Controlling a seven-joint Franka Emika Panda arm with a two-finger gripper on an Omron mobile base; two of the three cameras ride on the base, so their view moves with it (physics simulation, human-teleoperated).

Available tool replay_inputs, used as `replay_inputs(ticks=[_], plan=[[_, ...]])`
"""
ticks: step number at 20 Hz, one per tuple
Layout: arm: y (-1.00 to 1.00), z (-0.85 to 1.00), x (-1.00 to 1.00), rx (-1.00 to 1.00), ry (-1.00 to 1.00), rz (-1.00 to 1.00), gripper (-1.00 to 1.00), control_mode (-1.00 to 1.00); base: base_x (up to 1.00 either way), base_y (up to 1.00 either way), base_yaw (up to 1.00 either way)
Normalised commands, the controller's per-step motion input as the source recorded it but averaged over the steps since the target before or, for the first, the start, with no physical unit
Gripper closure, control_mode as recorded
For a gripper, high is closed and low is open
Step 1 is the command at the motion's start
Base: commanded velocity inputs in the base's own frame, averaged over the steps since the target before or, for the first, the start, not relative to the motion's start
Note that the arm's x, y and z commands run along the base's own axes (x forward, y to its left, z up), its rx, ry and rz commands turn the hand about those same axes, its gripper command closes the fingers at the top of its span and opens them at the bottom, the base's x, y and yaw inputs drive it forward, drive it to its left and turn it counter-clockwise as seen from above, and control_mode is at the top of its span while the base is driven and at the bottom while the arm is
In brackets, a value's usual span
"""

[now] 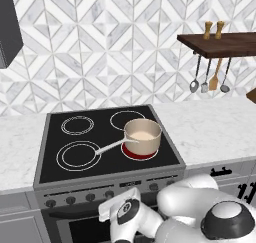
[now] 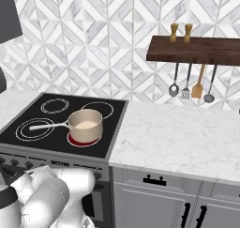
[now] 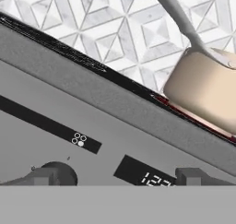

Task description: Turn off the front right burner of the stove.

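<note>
Your claw (image 3: 115, 177) stands released, its two dark fingertips (image 3: 50, 174) spread wide and gripping nothing, close in front of the stove (image 1: 112, 187) control panel. Between the tips, just ahead, you see a dark display with white digits (image 3: 145, 177), and a little farther toward the left tip a small black label with four tiny circles (image 3: 79, 139). Beyond the panel's upper edge, ahead and to the right of the claw, sits the tan saucepan (image 3: 203, 91), its grey handle (image 3: 177, 15) sticking out to the left, over the front left burner.

In the left base view the saucepan is empty, its pale bottom showing below the rim. It stands on the front right burner (image 1: 139, 153), which glows red around the pan's base. The hand view gives you only a thin red strip under the pan.

The base views show what the hand camera cannot: the other three white-ringed zones, dark within, the row of dark knobs (image 1: 90, 197) along the stove front, and the marble table (image 2: 178, 138) beside it. Above that table hangs a wooden shelf (image 2: 197, 51) carrying two shakers (image 2: 180, 32), with utensils (image 2: 192, 84) hanging beneath.
</note>
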Motion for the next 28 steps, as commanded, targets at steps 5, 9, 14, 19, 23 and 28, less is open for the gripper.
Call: replay_inputs(ticks=[5, 9, 14, 19, 23, 28], plan=[[0.12, -0.39, 0.15, -0.02, 0.00, 0.00, -1.00, -1.00, 0.00, 0.00, 0.00], [0.14, -0.39, 0.00, -0.04, 0.00, 0.00, -1.00, -1.00, 0.00, 0.00, 0.00], [0.20, -0.26, 0.11, -0.04, 0.00, 0.00, -1.00, -1.00, 0.00, 0.00, 0.00], [0.03, -0.02, 0.32, 0.00, 0.00, 0.00, -1.00, -1.00, 0.00, 0.00, 0.00], [0.00, 0.00, 0.33, 0.00, 0.00, 0.00, -1.00, -1.00, 0.00, 0.00, 0.00], [0.02, -0.03, 0.11, 0.00, 0.00, 0.00, -1.00, -1.00, 0.00, 0.00, 0.00]])
